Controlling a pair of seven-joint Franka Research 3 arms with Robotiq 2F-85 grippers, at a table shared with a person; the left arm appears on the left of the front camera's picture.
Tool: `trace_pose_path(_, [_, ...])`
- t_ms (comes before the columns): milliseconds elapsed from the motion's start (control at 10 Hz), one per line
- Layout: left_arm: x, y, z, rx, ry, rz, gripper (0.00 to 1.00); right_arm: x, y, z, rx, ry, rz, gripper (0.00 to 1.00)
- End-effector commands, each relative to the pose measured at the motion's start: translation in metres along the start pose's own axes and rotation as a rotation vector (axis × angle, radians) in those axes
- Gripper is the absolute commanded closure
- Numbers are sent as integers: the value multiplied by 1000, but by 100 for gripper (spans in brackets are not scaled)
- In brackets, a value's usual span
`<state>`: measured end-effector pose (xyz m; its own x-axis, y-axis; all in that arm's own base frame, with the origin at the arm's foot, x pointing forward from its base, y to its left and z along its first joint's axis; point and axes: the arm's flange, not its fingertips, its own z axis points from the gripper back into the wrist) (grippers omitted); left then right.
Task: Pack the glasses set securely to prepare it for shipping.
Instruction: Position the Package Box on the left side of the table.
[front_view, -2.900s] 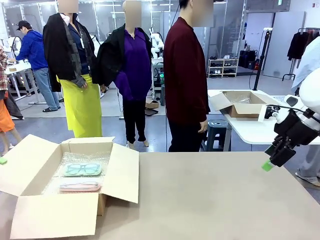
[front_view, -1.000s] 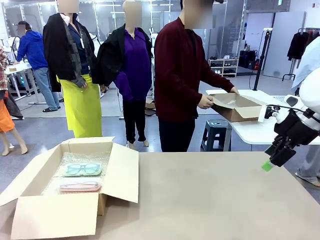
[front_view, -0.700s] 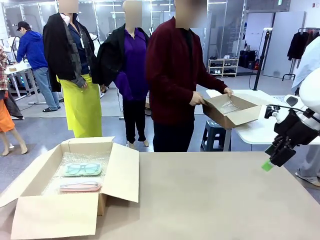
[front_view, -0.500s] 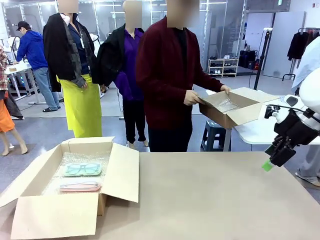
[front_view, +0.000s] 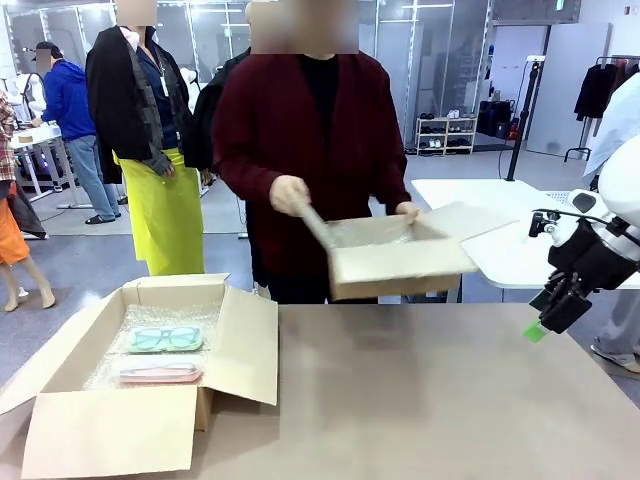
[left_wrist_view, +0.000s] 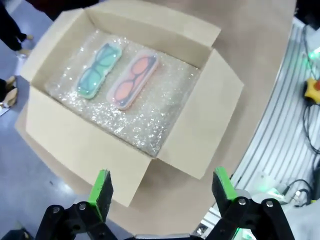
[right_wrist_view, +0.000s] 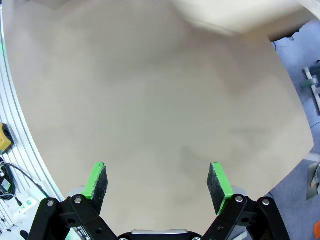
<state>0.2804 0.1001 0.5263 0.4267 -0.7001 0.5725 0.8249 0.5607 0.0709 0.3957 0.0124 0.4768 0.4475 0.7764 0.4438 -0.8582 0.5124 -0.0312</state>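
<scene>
Two flat cases with rounded corners make the glasses set, and both lie side by side, near but not touching, on the bubble wrap (left_wrist_view: 150, 117) that lines the big open brown cardboard box (left_wrist_view: 65, 142). The mint green case (left_wrist_view: 97, 70) shows dark-rimmed spectacles through its lid; the pale pink case (left_wrist_view: 134, 80) shows a frame with reddish lenses. They look like smooth, hard plastic, while the wrap under them is soft, shiny and bumpy.

I judge that the placing step is done and the closing step is not begun: all four flaps stand open and nothing covers the cases. My left gripper (left_wrist_view: 162, 187) hovers beside the left flap with its green pads spread wide and holding nothing. My right gripper (right_wrist_view: 157, 182) is also spread wide and empty, above bare tan table (right_wrist_view: 150, 100); in the front view it hangs at the table's right edge (front_view: 548, 318).

At the far side a person in a dark red top carries a second cardboard box (front_view: 395, 260) with clear wrap inside, held above the table edge. The next move, I think, calls for more padding over the cases, then folding the stiff flaps.
</scene>
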Motion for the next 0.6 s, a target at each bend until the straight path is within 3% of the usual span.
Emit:
trace_pose_path(0, [-6,2,4,9,-9,14,0,0,0,0,-5,6,19,0])
trace_pose_path(500, [-6,2,4,9,-9,14,0,0,0,0,-5,6,19,0])
